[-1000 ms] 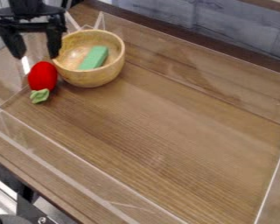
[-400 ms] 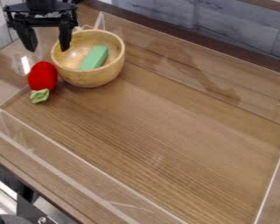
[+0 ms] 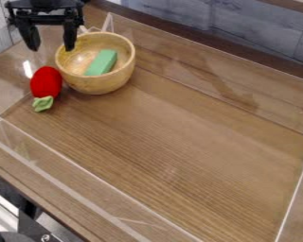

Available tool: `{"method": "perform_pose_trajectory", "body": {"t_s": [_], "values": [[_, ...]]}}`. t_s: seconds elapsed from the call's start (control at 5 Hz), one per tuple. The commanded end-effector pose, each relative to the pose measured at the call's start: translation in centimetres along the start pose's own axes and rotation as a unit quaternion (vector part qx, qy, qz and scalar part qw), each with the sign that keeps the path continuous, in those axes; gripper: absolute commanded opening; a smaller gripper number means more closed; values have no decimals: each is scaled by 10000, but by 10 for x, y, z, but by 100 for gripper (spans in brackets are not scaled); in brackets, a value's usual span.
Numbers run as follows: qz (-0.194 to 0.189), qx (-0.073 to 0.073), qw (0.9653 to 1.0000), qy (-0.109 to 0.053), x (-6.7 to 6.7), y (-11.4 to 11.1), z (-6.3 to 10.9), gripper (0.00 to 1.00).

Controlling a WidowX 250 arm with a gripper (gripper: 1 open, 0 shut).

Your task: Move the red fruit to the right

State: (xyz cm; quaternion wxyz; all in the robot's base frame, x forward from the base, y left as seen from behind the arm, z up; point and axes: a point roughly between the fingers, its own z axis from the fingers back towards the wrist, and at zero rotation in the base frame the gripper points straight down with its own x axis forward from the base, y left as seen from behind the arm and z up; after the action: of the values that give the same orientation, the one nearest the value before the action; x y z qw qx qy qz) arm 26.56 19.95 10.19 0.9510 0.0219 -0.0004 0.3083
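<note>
The red fruit is a small strawberry with a light green leafy end at its lower side. It lies on the wooden table at the left, just left of a wooden bowl. My black gripper hangs above and behind the fruit, near the bowl's back left rim. Its two fingers point down and stand wide open with nothing between them.
Inside the bowl lies a green block-shaped item. A clear low wall fences the wooden table on all sides. A dark tiled wall runs along the back.
The gripper has moved up and to the right in the picture, from beside the fruit toward the bowl's back rim. It stays open. The fruit has not moved.
</note>
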Motion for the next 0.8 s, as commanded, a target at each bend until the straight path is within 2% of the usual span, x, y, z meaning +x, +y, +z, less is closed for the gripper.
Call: {"method": "perform_pose_trajectory", "body": {"t_s": [0.0,0.2,0.4,0.6], "values": [[-52,71,9997,-213,5,12,6,100],[-33,124,9997,-192,-2,24,4,100],[-67,118,9997,-190,-10,29,5,100],[-246,59,9994,-240,-5,20,10,100]]}}
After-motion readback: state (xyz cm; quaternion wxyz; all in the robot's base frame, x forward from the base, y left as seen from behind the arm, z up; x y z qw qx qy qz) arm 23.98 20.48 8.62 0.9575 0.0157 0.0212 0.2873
